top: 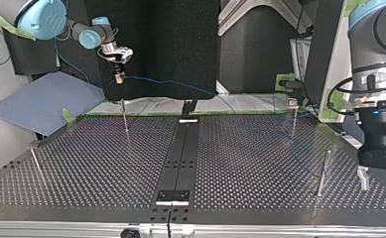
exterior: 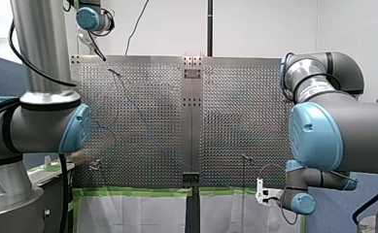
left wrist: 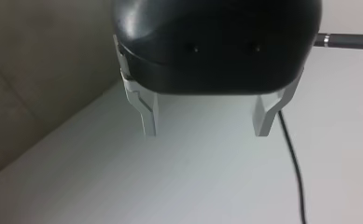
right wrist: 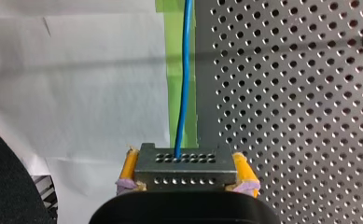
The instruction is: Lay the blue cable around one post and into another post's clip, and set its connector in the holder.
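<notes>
My right gripper (right wrist: pixel 184 184) is shut on a perforated metal connector (right wrist: pixel 184 165), yellow pads on both of its sides. The blue cable (right wrist: pixel 184 70) leaves the connector and runs straight ahead, over green tape beside the perforated table (right wrist: pixel 300 93). In the top view my right gripper (top: pixel 117 69) hangs above the table's far left edge, and the cable (top: pixel 170 82) stretches right from it. Thin posts (top: pixel 125 116) (top: pixel 293 116) (top: pixel 323 171) stand on the table. My left gripper (left wrist: pixel 206 133) is open, holds nothing and faces a pale wall; one of its fingers (top: pixel 363 178) shows near the right post.
A black strip (top: pixel 183 148) runs down the table's middle, with a small holder plate (top: pixel 172 196) at its near end in the top view. Another post (top: pixel 35 163) stands at the left. A grey sheet (top: pixel 41 101) lies beyond the far left corner.
</notes>
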`<state>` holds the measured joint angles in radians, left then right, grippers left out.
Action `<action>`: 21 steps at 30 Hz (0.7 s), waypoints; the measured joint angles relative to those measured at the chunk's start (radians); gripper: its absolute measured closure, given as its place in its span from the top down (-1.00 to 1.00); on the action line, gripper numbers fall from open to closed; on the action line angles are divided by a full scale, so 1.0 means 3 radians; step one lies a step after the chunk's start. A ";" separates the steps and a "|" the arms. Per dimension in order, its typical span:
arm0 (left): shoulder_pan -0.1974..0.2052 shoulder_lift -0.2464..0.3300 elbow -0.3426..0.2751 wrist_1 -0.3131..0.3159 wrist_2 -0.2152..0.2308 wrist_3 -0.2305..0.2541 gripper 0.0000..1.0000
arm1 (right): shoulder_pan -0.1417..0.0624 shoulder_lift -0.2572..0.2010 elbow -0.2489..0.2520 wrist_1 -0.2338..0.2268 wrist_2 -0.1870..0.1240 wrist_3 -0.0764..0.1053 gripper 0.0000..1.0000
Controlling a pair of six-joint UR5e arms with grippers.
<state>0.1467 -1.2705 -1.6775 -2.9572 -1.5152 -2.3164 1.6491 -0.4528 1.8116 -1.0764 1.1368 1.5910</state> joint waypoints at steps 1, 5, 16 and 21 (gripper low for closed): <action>-0.0027 -0.0025 0.0027 -0.0026 -0.0019 0.0027 0.98 | -0.0007 0.0000 0.0008 -0.0015 0.0002 0.0008 -1.00; -0.0145 -0.0138 0.0146 -0.0143 -0.0123 0.0145 0.98 | -0.0024 -0.0002 0.0021 -0.0040 0.0000 0.0031 -1.00; -0.0472 -0.0465 0.0434 -0.0471 -0.0448 0.0472 0.98 | -0.0032 -0.0002 0.0022 -0.0049 -0.0027 0.0077 -1.00; -0.0550 -0.0591 0.0406 -0.0618 -0.0593 0.0618 0.98 | -0.0033 -0.0002 0.0020 -0.0055 -0.0030 0.0090 -1.00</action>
<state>-0.0183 -1.4478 -1.5558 -3.1426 -1.6931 -2.1311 1.6390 -0.4534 1.8176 -1.0927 1.1277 1.6179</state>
